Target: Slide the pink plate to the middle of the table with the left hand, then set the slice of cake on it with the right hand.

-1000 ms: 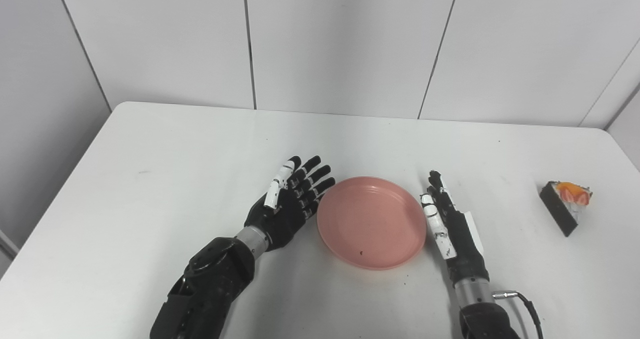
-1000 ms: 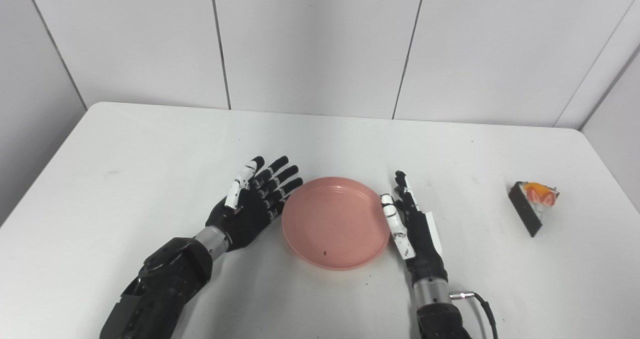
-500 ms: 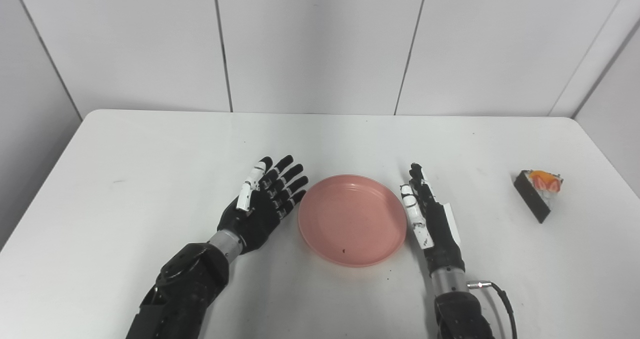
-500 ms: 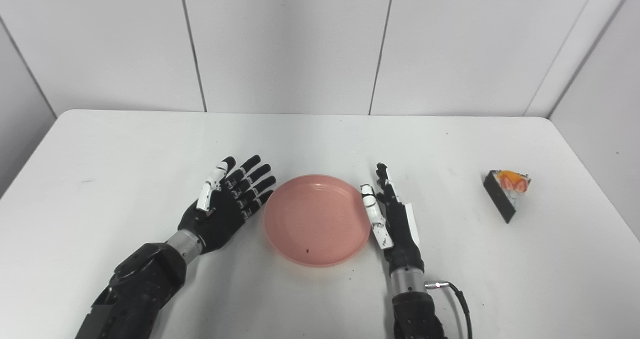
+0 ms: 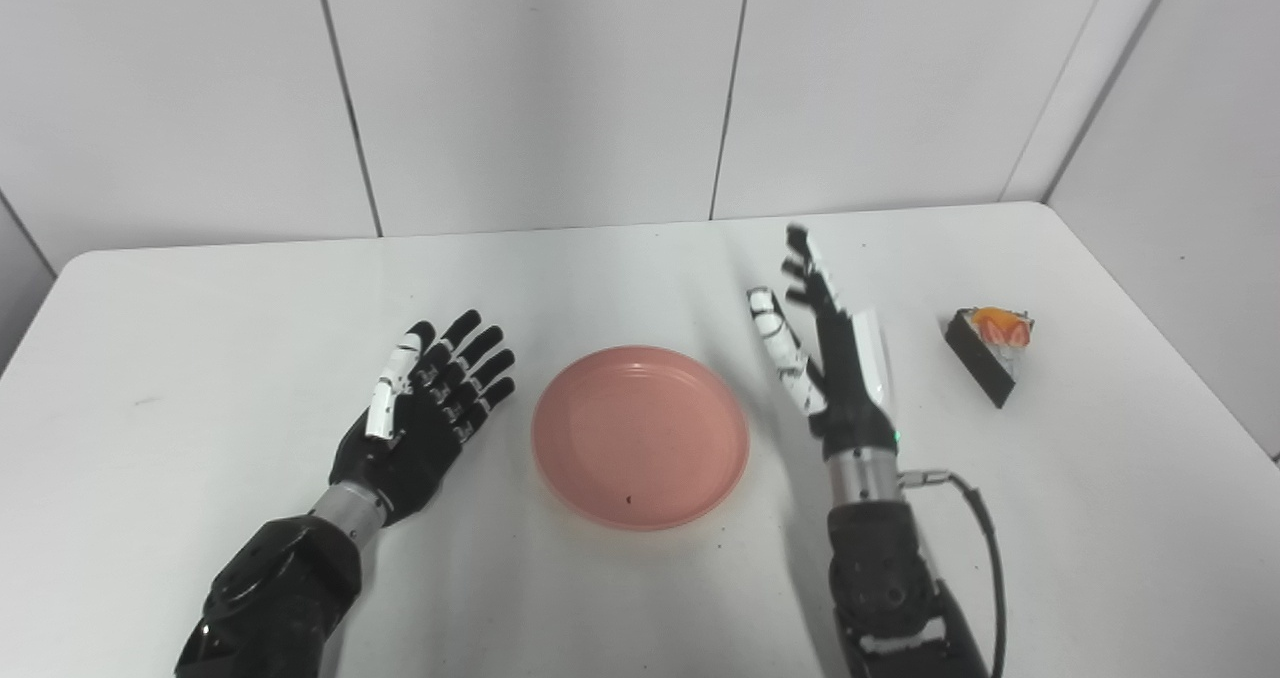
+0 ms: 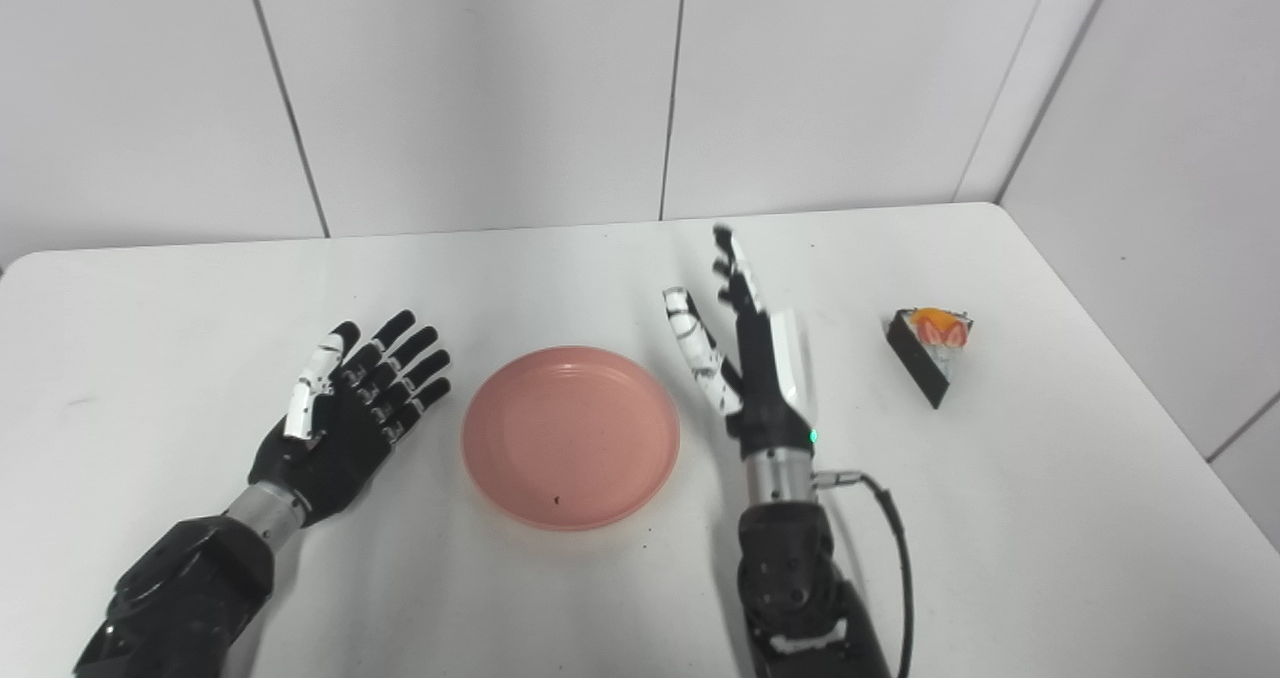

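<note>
The round pink plate [image 5: 640, 436] lies flat in the middle of the white table [image 5: 200, 298], with nothing on it but a small dark speck. My left hand [image 5: 425, 413] rests palm up on the table just left of the plate, open, a gap apart from the rim. My right hand [image 5: 825, 343] is lifted above the table right of the plate, open with fingers straight and pointing away. The slice of cake [image 5: 990, 350], dark-sided with orange and red fruit on top, sits farther right near the table's right edge.
White wall panels [image 5: 540, 88] stand behind the table's far edge. The table's right edge [image 5: 1160, 328] runs close beside the cake. A cable [image 5: 985, 548] loops off my right wrist.
The camera has panned right, shifting the whole picture left. My right hand has risen off the table. The left hand stays open beside the plate.
</note>
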Available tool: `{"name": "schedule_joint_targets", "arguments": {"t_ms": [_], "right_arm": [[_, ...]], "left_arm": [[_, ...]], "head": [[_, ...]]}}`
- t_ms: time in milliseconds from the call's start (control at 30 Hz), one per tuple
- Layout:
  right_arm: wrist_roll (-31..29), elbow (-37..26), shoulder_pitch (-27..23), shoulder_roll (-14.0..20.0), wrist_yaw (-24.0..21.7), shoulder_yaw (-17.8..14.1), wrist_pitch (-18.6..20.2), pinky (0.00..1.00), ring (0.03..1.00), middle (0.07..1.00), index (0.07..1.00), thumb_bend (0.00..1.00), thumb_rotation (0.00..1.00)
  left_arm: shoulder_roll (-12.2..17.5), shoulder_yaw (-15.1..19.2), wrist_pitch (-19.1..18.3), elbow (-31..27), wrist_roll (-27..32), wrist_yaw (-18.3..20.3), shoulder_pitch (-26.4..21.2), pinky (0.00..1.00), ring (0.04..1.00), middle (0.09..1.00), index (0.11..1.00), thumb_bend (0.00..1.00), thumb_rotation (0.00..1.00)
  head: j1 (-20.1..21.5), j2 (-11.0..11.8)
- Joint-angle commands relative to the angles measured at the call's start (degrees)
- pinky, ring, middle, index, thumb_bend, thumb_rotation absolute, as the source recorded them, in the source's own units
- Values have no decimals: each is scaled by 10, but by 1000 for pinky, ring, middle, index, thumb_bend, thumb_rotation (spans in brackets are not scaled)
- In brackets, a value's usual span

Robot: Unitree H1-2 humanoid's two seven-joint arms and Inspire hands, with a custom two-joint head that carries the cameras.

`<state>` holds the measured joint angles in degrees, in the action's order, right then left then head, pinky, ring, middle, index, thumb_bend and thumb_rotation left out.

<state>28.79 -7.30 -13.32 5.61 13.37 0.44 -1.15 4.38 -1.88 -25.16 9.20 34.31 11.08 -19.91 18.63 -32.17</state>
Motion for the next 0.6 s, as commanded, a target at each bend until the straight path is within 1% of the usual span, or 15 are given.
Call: {"name": "schedule_joint_targets", "arguments": {"t_ms": [0,33,67,100,133,167,200,233,267,300,333,367,433,533,567], "right_arm": [[36,-36,-26,16,6,-6,11,774,843,920,943,494,923],[53,-47,-32,24,3,-10,21,770,846,922,945,520,898],[64,-58,-37,30,-1,-13,32,769,852,923,948,548,890],[82,-67,-42,38,-5,-16,44,765,864,936,957,593,886],[94,-72,-45,41,-8,-16,52,756,866,941,964,615,895],[117,-84,-50,53,-22,-17,73,701,863,962,983,665,883],[133,-92,-54,60,-34,-18,87,690,863,966,986,674,880],[156,-105,-59,69,-51,-19,112,668,861,974,993,691,873],[172,-114,-62,74,-63,-20,131,631,855,982,998,744,853],[190,-125,-66,79,-79,-23,154,618,853,985,999,761,846],[208,-134,-70,85,-93,-26,175,513,782,994,1000,802,810],[224,-140,-72,90,-103,-28,190,466,748,995,1000,824,782],[264,-144,-76,104,-122,-29,215,456,739,985,1000,842,755],[319,-146,-81,121,-150,-34,248,501,775,967,997,853,718],[333,-147,-83,126,-159,-36,257,531,798,962,991,861,698]], "left_arm": [[6,4,-2,19,-28,-2,20,979,961,970,964,361,1000],[6,6,2,23,-30,3,21,980,962,972,966,360,1000],[7,8,6,28,-33,8,21,981,963,973,966,360,1000],[8,10,10,33,-35,13,21,977,960,971,962,363,1000],[9,11,13,36,-37,17,21,973,958,971,961,365,1000],[13,10,23,46,-42,26,20,966,954,968,960,378,1000],[15,10,30,53,-46,33,19,964,953,968,960,381,1000],[18,10,39,64,-51,41,18,962,951,967,960,386,1000],[20,10,46,71,-54,46,17,949,943,958,950,395,1000],[21,12,51,79,-57,49,16,944,940,956,947,399,1000],[21,15,57,89,-58,51,14,932,929,944,933,407,1000],[22,18,61,96,-60,53,13,923,920,933,922,409,1000],[24,22,72,113,-67,58,11,913,909,921,913,415,1000],[28,24,84,132,-71,71,7,897,898,909,904,417,1000],[29,25,87,137,-71,75,6,888,893,904,899,418,995]], "head": [[10,5],[24,9],[24,9],[36,12],[40,12],[54,15],[54,15],[67,20],[67,20],[75,23],[82,28],[88,31],[94,31],[103,32],[103,32]]}}
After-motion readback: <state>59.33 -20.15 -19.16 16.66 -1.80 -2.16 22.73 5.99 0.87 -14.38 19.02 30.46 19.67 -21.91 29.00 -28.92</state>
